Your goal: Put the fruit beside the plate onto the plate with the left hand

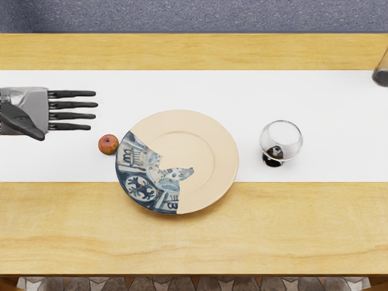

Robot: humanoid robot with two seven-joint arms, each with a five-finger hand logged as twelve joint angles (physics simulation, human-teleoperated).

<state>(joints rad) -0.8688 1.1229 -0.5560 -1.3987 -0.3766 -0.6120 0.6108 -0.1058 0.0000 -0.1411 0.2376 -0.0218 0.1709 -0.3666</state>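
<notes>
Head view: the left robot hand (48, 112) is at the left over the white runner (242, 91), fingers stretched out straight, holding nothing. Near it, the small red apple (108, 144) sits just beside the left rim of the round cream plate (206, 151) (blue ornament on that side), not on it.

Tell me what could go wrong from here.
The apple is small and round, close beside the plate rim: the open left hand may nudge it so it rolls away. Released on the plate, it could roll off toward the glass.
</notes>
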